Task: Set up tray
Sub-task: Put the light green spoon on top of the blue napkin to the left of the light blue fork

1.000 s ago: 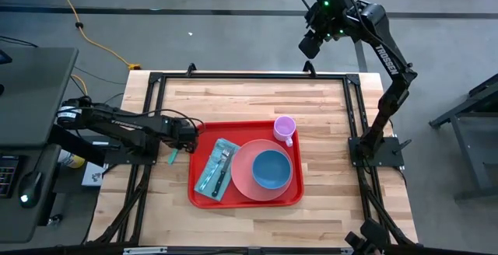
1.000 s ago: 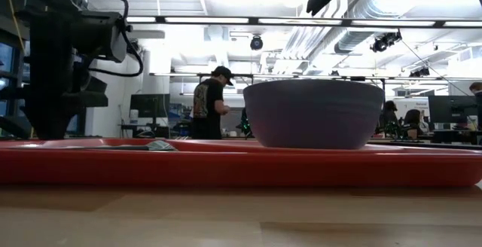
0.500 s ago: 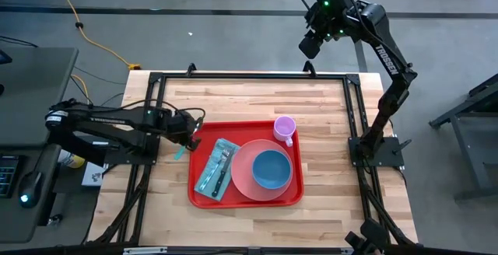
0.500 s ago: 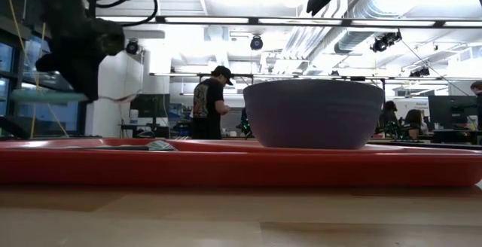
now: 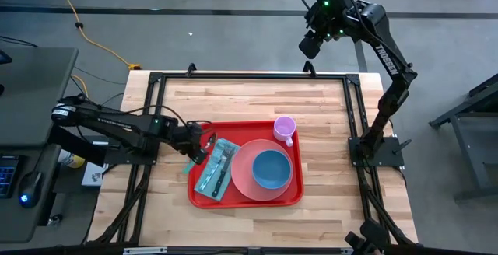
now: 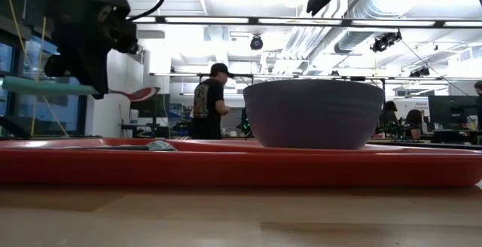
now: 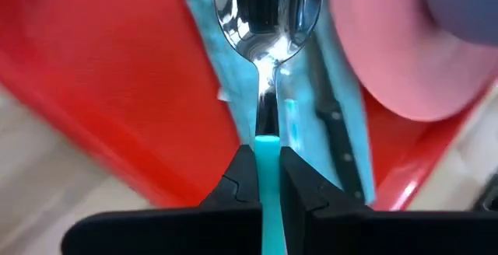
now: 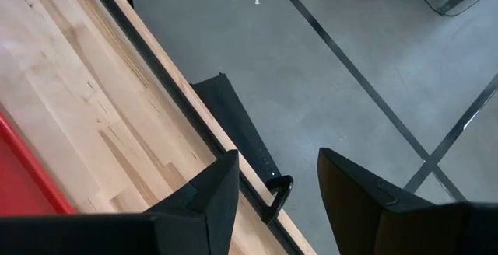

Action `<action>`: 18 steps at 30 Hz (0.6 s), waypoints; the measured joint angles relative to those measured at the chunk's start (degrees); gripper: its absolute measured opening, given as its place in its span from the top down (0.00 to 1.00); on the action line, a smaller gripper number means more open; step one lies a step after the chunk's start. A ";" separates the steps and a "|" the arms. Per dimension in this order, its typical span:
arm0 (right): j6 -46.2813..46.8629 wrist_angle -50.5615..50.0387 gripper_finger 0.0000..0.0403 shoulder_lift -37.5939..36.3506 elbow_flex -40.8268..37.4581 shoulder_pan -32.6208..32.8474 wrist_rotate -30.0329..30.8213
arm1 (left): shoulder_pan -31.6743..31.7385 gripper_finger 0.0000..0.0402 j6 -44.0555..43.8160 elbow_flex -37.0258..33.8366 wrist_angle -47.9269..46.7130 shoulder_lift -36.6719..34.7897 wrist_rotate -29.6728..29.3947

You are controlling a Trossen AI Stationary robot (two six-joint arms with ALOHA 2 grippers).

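The red tray (image 5: pixel 233 126) lies mid-table. It carries a pink plate (image 5: pixel 243 171) with a blue bowl (image 5: pixel 271 169), a pink cup (image 5: pixel 285 127) and a teal napkin (image 5: pixel 208 176) bearing a fork and knife (image 5: pixel 224 166). My left gripper (image 5: pixel 199 144) hovers over the tray's left edge, shut on a spoon (image 7: pixel 268 10) with a teal handle, above the napkin (image 7: pixel 204 29). In the low view the spoon (image 6: pixel 83 90) hangs about level above the tray (image 6: pixel 226 164). My right gripper (image 8: pixel 276 185) stands open, high beyond the table's far right corner. My left gripper pinches the spoon's teal handle (image 7: pixel 267 144) between its two fingers (image 7: pixel 237 179), near where the teal meets the metal neck. The fingers slant down from the table's left side and point mostly down, across the spoon. The spoon is clear of the tray, bowl end (image 6: pixel 140 94) toward the right.
Bare wooden tabletop (image 5: pixel 257 99) lies between the tray and the far edge, and to the tray's right. A black frame (image 5: pixel 233 76) runs along the table's edges. People stand in the room behind the table (image 6: pixel 211 104).
My left gripper has risen and gone toward the table's right, from beside the tray to over its left edge, turning as it went. The spoon has come with it, lifted clear, its bowl now showing above the tray in the low view.
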 joint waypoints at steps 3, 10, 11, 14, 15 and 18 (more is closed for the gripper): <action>0.00 0.01 0.62 0.00 0.00 0.00 0.00 | -2.43 0.90 -1.46 0.02 2.14 1.44 0.26; 0.00 0.13 0.62 0.00 0.00 0.00 0.00 | -4.98 0.90 -4.59 0.04 2.89 7.19 0.17; 0.00 0.20 0.62 0.00 0.00 0.00 0.00 | -4.96 0.90 -4.61 0.04 3.38 8.12 0.18; 0.00 0.41 0.62 0.00 0.00 0.00 0.00 | -4.83 0.90 -4.56 0.04 5.24 10.35 0.14; 0.00 0.44 0.62 0.00 0.00 0.00 -0.02 | -4.83 0.90 -4.56 0.05 6.57 11.28 0.10; 0.00 0.42 0.62 0.00 0.00 0.00 -0.02 | -4.83 0.90 -4.67 0.00 8.12 13.50 -0.92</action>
